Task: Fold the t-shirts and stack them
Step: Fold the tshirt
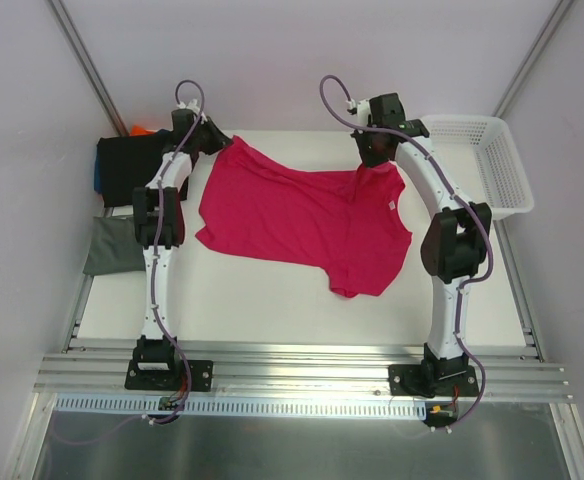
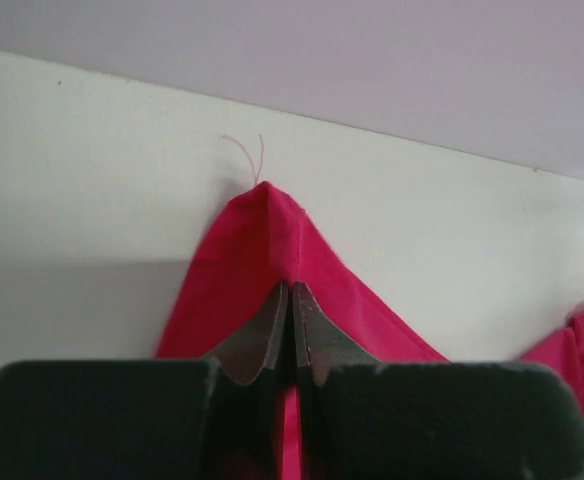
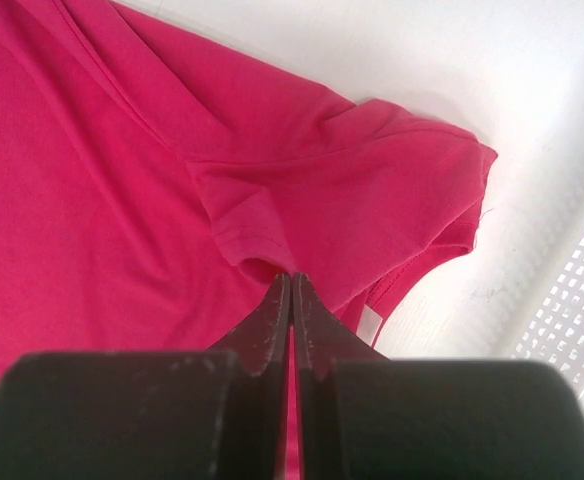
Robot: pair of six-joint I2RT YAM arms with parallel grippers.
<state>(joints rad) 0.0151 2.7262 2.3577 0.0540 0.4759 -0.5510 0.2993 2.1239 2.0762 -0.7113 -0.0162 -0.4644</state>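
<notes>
The crimson-pink t-shirt (image 1: 302, 215) lies spread across the centre of the white table (image 1: 272, 300) in the top view, partly flat, with its lower end reaching toward centre right. The left gripper (image 2: 290, 292) sits at the shirt's upper left corner. Its jaws are pressed together with a fold of pink cloth pinched between them, and the corner rises to a peak just beyond the fingertips, where a loose thread (image 2: 247, 155) sticks out. The right gripper (image 3: 290, 282) sits at the shirt's upper right edge, beside the sleeve. Its jaws are likewise closed, with pink cloth caught between them and the fabric bunched at the tips. A white mesh basket (image 1: 492, 160) stands at the upper right of the top view, apart from the shirt. At the left edge of the table sit folded garments: a black t-shirt (image 1: 122, 165), a grey-green t-shirt (image 1: 112, 245) below it in the frame, an orange t-shirt (image 1: 144, 129) showing above the black one, and a sliver of a blue t-shirt (image 1: 98, 175) at the black one's left side.
</notes>
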